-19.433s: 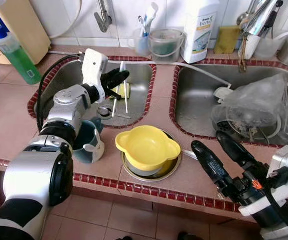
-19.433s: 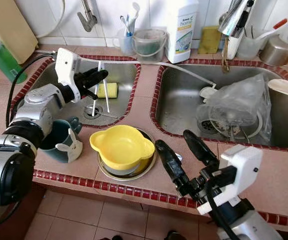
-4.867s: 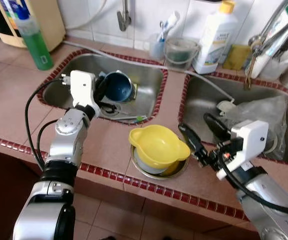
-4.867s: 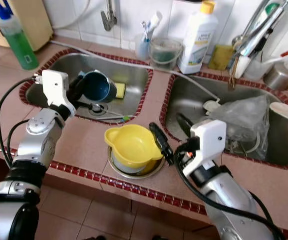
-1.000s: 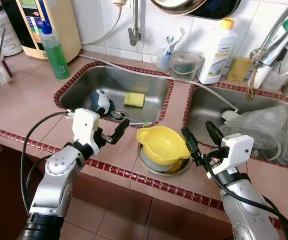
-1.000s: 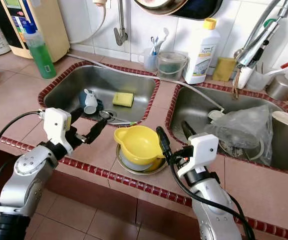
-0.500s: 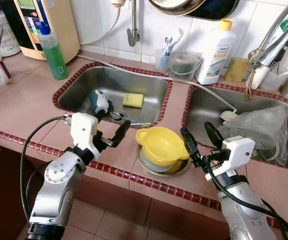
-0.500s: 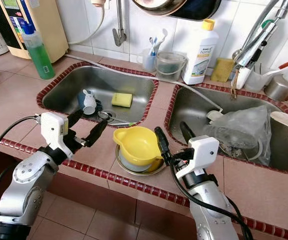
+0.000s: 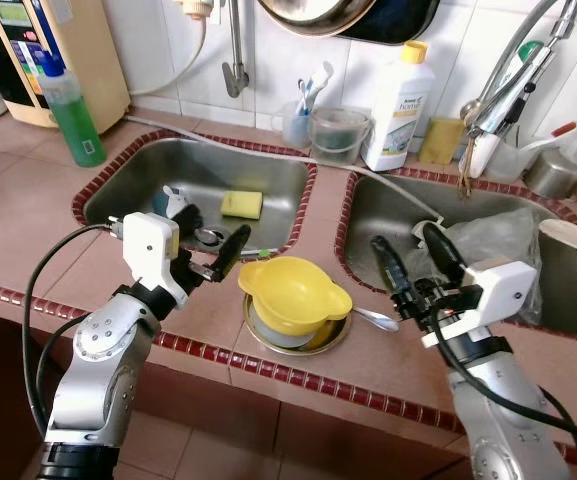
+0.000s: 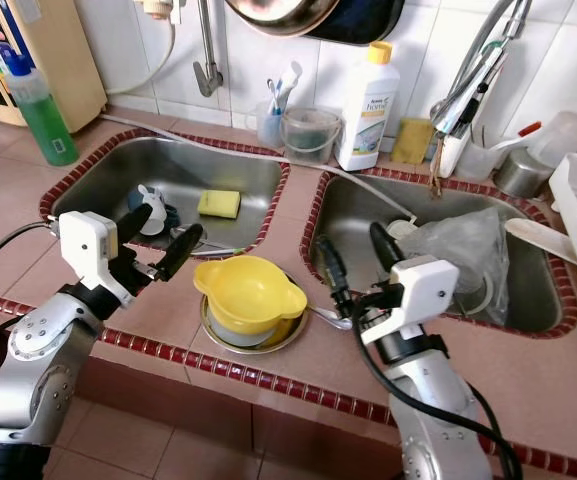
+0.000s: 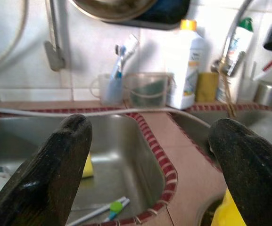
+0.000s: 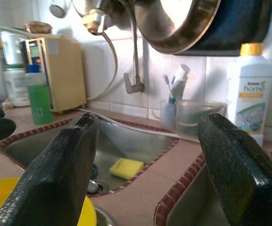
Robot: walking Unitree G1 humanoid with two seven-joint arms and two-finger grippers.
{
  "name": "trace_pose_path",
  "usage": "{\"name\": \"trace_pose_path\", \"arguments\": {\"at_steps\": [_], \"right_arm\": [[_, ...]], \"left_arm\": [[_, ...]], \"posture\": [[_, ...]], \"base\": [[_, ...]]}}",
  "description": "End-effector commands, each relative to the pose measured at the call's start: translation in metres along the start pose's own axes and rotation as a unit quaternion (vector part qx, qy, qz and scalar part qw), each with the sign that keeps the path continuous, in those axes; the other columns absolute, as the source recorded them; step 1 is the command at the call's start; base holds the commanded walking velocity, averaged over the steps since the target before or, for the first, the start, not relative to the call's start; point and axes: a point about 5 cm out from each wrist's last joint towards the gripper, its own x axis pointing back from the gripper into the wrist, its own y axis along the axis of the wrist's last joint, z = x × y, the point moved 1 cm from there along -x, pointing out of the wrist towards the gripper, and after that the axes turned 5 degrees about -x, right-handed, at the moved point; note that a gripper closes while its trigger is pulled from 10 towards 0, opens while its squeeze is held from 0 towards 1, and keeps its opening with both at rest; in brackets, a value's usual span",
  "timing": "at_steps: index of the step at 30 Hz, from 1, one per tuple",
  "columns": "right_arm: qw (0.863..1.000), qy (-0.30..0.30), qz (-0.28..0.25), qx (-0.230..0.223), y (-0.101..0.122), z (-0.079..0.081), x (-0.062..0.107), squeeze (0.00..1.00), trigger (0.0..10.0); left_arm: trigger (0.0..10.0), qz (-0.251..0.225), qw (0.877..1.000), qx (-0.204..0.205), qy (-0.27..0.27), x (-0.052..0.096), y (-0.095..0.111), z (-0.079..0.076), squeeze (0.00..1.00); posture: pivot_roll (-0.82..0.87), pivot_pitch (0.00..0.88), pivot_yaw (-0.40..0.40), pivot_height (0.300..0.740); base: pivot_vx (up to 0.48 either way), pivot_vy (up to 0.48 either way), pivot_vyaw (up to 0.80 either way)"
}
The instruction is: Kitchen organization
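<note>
Both pincers hover empty, fingers spread, flanking yellow bowl [image 9: 294, 291]: left pincer [image 9: 214, 256] near left sink [image 9: 273, 222] rim, right pincer [image 9: 414, 263] by right sink [image 9: 360, 232]. Bowl sits nested on metal dish [image 9: 324, 342] (likely next pickup). Blue mug [image 9: 173, 205], sponge [image 9: 240, 204] lie in left sink. Pink-tiled tabletop [image 9: 28, 230], white-tiled wall.

The yellow bowl [image 9: 294, 291] sits on a metal plate [image 9: 298, 335] in the middle of the picture, on the tiled strip between two sinks. A spoon [image 9: 372, 318] lies just right of it. Bare counter [image 9: 28, 225] is free at the left. A plastic bag [image 9: 498, 240] crowds the right sink [image 9: 368, 215].
</note>
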Motion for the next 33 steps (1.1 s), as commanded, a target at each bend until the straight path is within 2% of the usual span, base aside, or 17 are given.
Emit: {"name": "trace_pose_path", "arguments": {"at_steps": [1,6,10,14,18,24,26,31,33], "right_arm": [[1.0,-0.003,0.0,0.006,0.003,-0.004,0.001,0.0,10.0],[1.0,-0.002,0.002,0.006,0.003,-0.004,0.001,0.0,10.0],[1.0,0.001,0.008,0.007,0.002,-0.004,0.002,0.0,10.0],[1.0,0.013,0.026,0.009,-0.002,-0.003,0.005,0.0,10.0],[0.999,0.024,0.045,0.011,-0.004,-0.004,0.011,0.0,10.0],[0.997,0.046,0.062,0.005,-0.006,-0.001,0.016,0.0,10.0],[0.996,0.057,0.072,0.003,-0.008,0.001,0.018,0.0,10.0],[0.995,0.06,0.076,0.002,-0.009,0.002,0.019,0.0,10.0],[0.994,0.073,0.078,-0.004,-0.008,0.006,0.018,0.0,10.0]], "left_arm": [[10.0,-0.005,1.0,0.004,-0.004,-0.002,0.002,-0.004,0.0],[10.0,-0.006,1.0,0.004,-0.003,-0.002,0.003,-0.003,0.0],[10.0,0.002,1.0,0.014,0.01,-0.003,0.002,0.0,0.0],[10.0,0.018,0.999,0.007,0.028,-0.005,0.002,0.004,0.0],[10.0,0.033,0.999,-0.024,0.01,-0.002,0.004,0.004,0.0],[10.0,0.041,0.999,-0.028,-0.001,0.001,0.007,0.005,0.0],[10.0,0.046,0.997,-0.057,-0.015,0.004,0.01,0.005,0.0],[10.0,0.089,0.992,-0.088,-0.024,0.007,0.003,0.008,0.0],[10.0,0.106,0.99,-0.085,-0.028,0.008,0.001,0.008,0.0]], "posture": [[-0.04,0.032,-0.016,0.74],[-0.04,0.032,-0.015,0.74],[-0.04,0.033,-0.014,0.74],[-0.04,0.041,-0.014,0.74],[-0.04,0.047,-0.014,0.74],[-0.04,0.058,-0.015,0.74],[-0.04,0.06,-0.017,0.74],[-0.03,0.067,-0.021,0.74],[-0.03,0.07,-0.023,0.74]], "base": [[0.0,-0.48,0.0],[0.0,-0.408,0.0],[0.0,0.0,0.0],[0.0,0.0,0.0],[0.0,0.0,0.0],[0.0,0.0,0.0],[0.0,0.0,0.0],[0.0,0.0,0.0],[0.0,0.0,0.0]]}}
